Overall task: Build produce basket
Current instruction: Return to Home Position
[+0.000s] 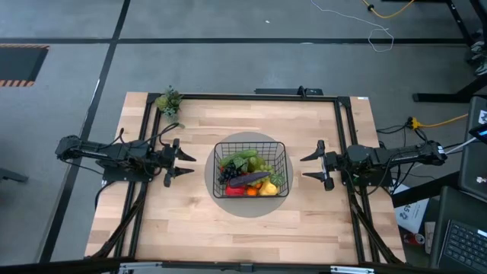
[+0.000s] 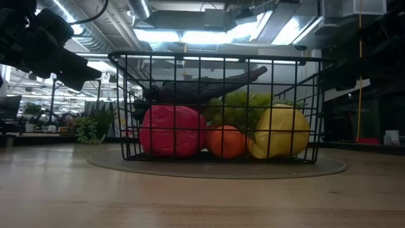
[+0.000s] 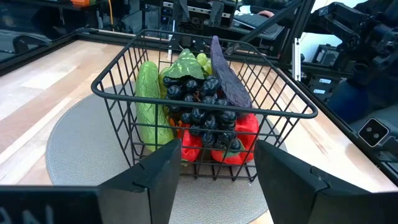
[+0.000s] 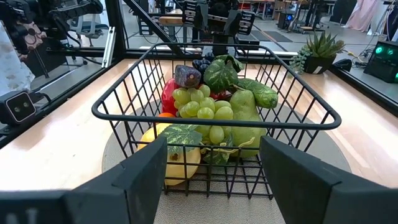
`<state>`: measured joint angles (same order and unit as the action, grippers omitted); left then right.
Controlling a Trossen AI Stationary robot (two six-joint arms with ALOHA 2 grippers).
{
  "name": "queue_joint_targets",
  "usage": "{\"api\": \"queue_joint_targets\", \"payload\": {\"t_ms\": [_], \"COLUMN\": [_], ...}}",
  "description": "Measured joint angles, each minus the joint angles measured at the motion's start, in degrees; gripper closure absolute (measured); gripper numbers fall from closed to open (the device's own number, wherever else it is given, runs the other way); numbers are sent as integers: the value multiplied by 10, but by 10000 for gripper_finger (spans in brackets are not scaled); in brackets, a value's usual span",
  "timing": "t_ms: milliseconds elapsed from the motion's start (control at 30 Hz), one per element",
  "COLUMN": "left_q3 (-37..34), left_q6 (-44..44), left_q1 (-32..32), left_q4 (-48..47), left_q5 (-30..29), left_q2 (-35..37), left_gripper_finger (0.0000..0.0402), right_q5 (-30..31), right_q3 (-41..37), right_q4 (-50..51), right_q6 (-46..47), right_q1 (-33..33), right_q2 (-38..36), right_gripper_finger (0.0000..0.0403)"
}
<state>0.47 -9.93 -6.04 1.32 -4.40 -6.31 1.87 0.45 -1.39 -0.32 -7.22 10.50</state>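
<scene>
The black wire-mesh basket (image 1: 250,168) stands on a round grey mat (image 1: 228,199) at the table's middle. Produce fills it: dark grapes (image 3: 202,102), a cucumber (image 3: 149,102), a purple eggplant (image 3: 227,78), a red pepper (image 3: 239,140), green grapes (image 4: 202,106), a green pear (image 4: 245,115), a yellow pepper and an orange (image 2: 226,141). My left gripper (image 1: 185,162) hovers open to the basket's left, pointing at it. My right gripper (image 1: 307,167) hovers open to the basket's right, also facing it. Neither touches anything.
A small green potted plant (image 1: 168,101) stands at the table's far left corner. Black rails (image 1: 243,96) frame the wooden tabletop along its far, left and right sides. Bare wood lies near and far of the mat. Cables and equipment sit beyond the right edge.
</scene>
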Motion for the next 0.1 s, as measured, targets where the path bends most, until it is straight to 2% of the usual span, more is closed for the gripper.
{"api": "queue_joint_targets", "payload": {"t_ms": [100], "left_q3": [0], "left_q6": [0], "left_q1": [0], "left_q4": [0], "left_q5": [0], "left_q2": [0], "left_gripper_finger": [204], "right_q5": [0], "right_q3": [0], "right_q4": [0], "right_q6": [1], "right_q1": [0], "right_q2": [0], "right_gripper_finger": [147]}}
